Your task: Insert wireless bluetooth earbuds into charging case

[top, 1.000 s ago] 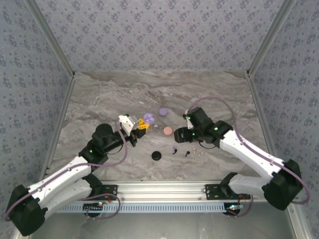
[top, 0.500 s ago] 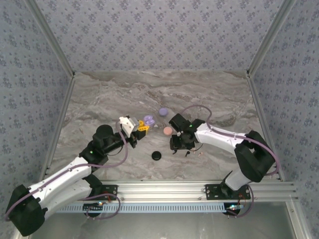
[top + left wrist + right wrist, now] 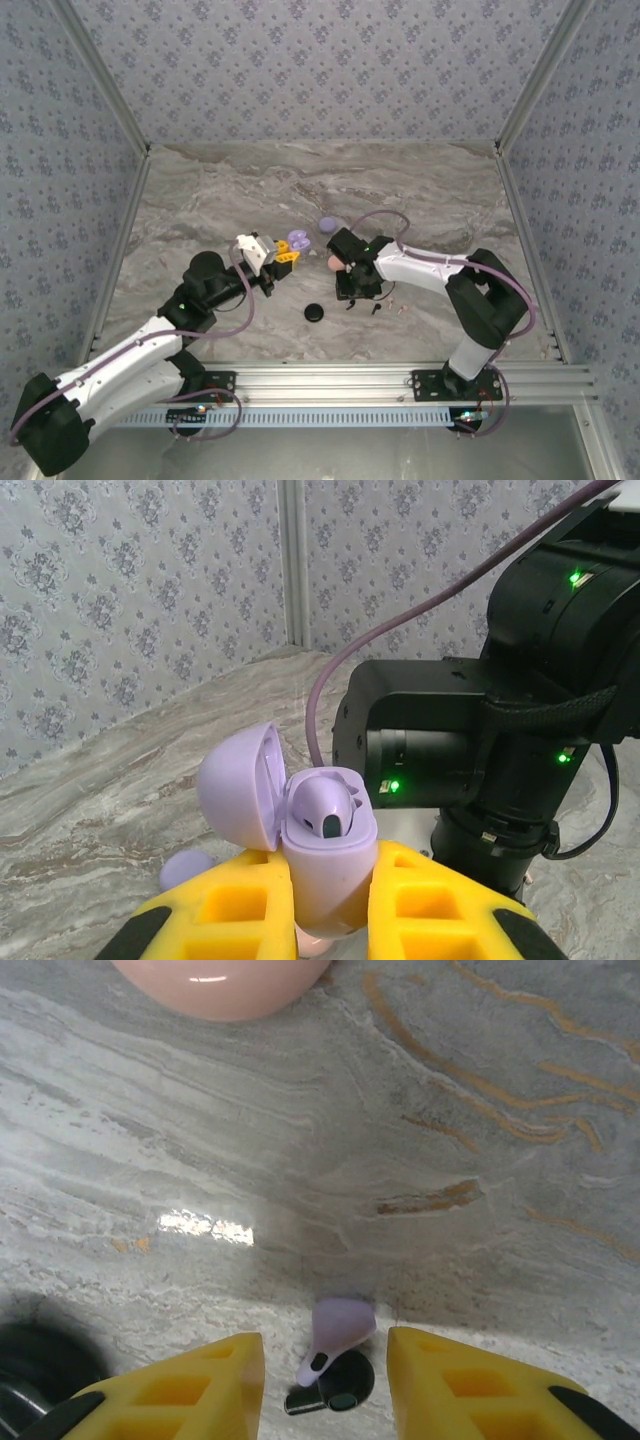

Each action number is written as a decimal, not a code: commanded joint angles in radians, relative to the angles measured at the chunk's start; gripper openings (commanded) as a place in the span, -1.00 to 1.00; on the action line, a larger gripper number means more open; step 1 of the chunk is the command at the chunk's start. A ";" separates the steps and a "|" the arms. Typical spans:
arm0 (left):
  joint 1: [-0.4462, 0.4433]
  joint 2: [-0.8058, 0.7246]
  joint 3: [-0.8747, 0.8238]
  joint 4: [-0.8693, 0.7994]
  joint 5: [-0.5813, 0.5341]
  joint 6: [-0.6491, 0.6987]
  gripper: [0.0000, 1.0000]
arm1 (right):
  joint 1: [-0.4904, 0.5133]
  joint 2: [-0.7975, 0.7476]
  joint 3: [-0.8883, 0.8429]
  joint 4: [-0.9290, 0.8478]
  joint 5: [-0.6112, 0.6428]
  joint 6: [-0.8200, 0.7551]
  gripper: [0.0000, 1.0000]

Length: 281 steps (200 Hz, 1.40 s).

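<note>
Right claw (image 3: 325,1355) stands open around a lilac earbud (image 3: 340,1325) on the desk (image 3: 420,1110), stem slanting back toward its palm. Left claw (image 3: 330,880) grips the open charging case (image 3: 300,820) upright.

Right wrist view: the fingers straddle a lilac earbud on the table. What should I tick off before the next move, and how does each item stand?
1. Lilac earbud lies between the right gripper fingers: ok.
2. That earbud is free of neighbours: not ok; a black earbud lies against its stem.
3. Left gripper is clamped on the lilac charging case, case upright: ok.
4. Case lid is open: ok.
5. An empty slot is available: cannot tell; one seated earbud shows, and the other slot is hidden.
</note>
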 commanded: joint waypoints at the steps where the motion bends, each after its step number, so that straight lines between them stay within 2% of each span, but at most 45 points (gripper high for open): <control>1: -0.006 -0.015 -0.008 0.046 0.023 0.009 -1.00 | 0.011 0.035 0.032 -0.017 0.021 0.001 -0.24; 91: -0.006 -0.009 -0.007 0.057 0.025 -0.001 -1.00 | 0.018 0.088 0.032 0.004 0.026 -0.008 -0.46; 149: -0.006 0.006 -0.004 0.069 0.029 -0.007 -1.00 | 0.018 0.034 0.024 0.044 0.041 -0.026 -0.57; 198: -0.006 0.040 0.002 0.100 0.052 -0.026 -1.00 | 0.009 -0.125 0.037 0.014 0.141 -0.029 -0.58; 238: -0.006 0.087 0.001 0.146 0.070 -0.050 -1.00 | 0.003 -0.327 0.053 -0.049 0.225 -0.028 -0.60; 281: -0.007 0.196 0.023 0.235 0.154 -0.084 -1.00 | 0.046 -0.498 0.105 -0.027 0.330 -0.093 -0.62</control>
